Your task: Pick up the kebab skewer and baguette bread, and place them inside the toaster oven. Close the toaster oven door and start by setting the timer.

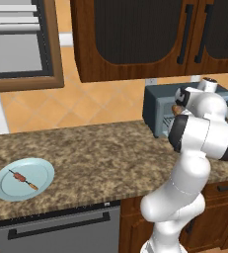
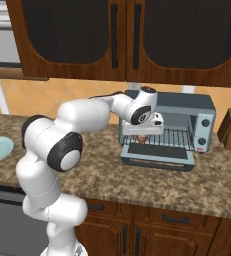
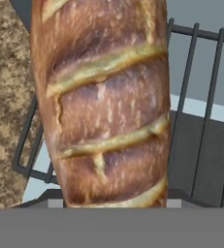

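Speckled granite counter (image 2: 137, 180); gripper (image 2: 143, 136) pinches crusty brown baguette bread (image 3: 104, 101) at grey-blue toaster oven (image 2: 202, 107) mouth, over wire rack (image 3: 200, 121). Next judged: push deeper, release; skewer remains.

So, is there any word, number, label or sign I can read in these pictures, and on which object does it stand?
None can be read.
The toaster oven has two round knobs and a small red mark on its right panel, with no text legible.
The baguette bread, the plate and the cabinets carry no writing.
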Controlling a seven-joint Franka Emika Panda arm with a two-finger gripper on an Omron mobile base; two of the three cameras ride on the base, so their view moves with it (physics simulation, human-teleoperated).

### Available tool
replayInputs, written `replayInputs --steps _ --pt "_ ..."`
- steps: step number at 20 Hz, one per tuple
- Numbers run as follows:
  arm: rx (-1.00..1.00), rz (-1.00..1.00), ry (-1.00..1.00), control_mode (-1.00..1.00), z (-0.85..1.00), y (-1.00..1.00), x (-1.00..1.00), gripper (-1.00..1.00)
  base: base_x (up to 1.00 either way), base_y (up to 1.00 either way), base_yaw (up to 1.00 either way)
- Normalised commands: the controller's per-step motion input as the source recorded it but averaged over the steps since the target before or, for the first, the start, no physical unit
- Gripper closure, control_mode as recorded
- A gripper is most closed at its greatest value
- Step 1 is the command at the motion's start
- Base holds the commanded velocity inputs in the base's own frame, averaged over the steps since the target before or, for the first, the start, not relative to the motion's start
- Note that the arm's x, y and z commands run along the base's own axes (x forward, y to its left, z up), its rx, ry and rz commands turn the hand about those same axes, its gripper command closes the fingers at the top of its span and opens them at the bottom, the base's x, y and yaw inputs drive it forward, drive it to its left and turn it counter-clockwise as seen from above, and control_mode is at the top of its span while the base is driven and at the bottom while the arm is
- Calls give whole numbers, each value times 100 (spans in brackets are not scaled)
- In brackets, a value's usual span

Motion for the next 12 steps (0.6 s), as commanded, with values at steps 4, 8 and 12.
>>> replayInputs --steps 4,8,12 --pt "0 0 0 -100 -8 0 10 -100 0 0 0" --pt "0 0 0 -100 -6 0 13 -100 0 0 0" --pt "0 0 0 -100 -1 0 7 -100 0 0 0"
